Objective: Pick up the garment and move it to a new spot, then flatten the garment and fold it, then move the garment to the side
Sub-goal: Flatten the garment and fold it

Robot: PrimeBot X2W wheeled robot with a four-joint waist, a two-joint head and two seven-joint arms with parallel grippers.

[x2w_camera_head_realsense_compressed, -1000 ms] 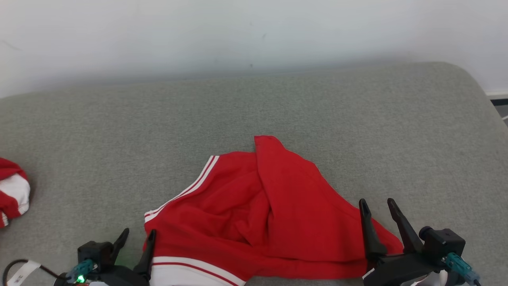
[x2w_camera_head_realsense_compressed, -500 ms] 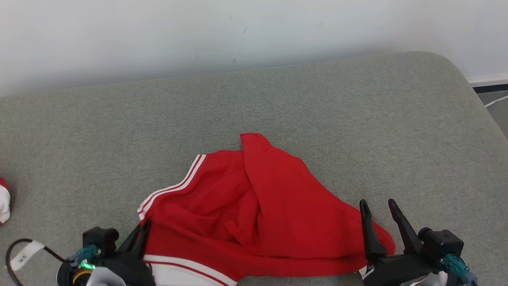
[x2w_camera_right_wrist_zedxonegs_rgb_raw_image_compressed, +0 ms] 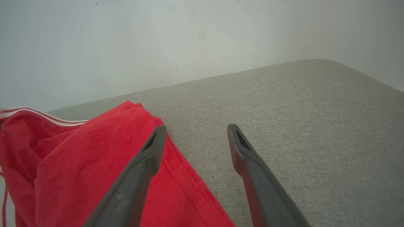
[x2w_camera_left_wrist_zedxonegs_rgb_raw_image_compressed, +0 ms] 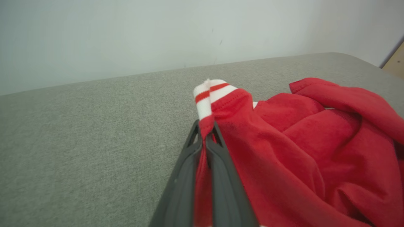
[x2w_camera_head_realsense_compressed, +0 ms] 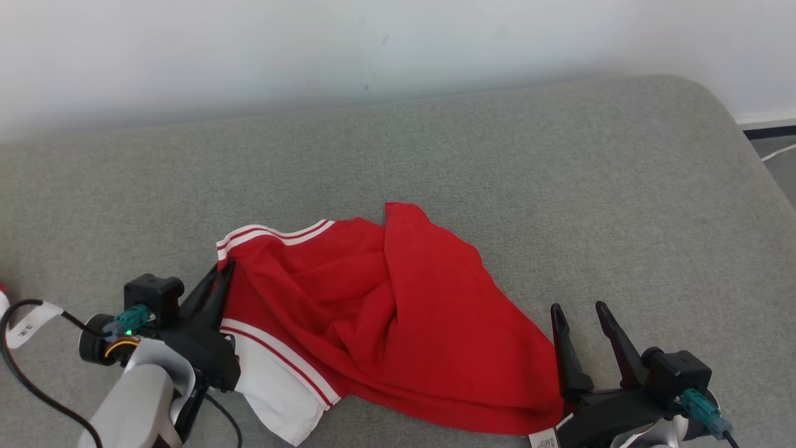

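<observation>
A red garment (x2w_camera_head_realsense_compressed: 398, 311) with white-and-red striped trim lies crumpled on the grey cushion (x2w_camera_head_realsense_compressed: 435, 155). My left gripper (x2w_camera_head_realsense_compressed: 225, 269) is shut on the garment's left edge just below the striped cuff, and the red cloth (x2w_camera_left_wrist_zedxonegs_rgb_raw_image_compressed: 284, 151) is pinched between its dark fingers (x2w_camera_left_wrist_zedxonegs_rgb_raw_image_compressed: 186, 170) in the left wrist view. My right gripper (x2w_camera_head_realsense_compressed: 578, 308) stands open at the garment's lower right corner. In the right wrist view one finger (x2w_camera_right_wrist_zedxonegs_rgb_raw_image_compressed: 142, 167) hangs over the red hem (x2w_camera_right_wrist_zedxonegs_rgb_raw_image_compressed: 94, 164) and the other over bare cushion.
The cushion's rounded right edge (x2w_camera_head_realsense_compressed: 752, 162) drops to the floor. A pale wall (x2w_camera_head_realsense_compressed: 373, 43) runs along the back. A cable (x2w_camera_head_realsense_compressed: 25, 379) trails from my left wrist. A white label (x2w_camera_head_realsense_compressed: 544, 440) pokes from the garment's lower edge.
My left gripper has shut on the garment's left edge and lifted it up and away from me, dragging the striped trim along. The head view has shifted slightly. The right gripper stays open.
</observation>
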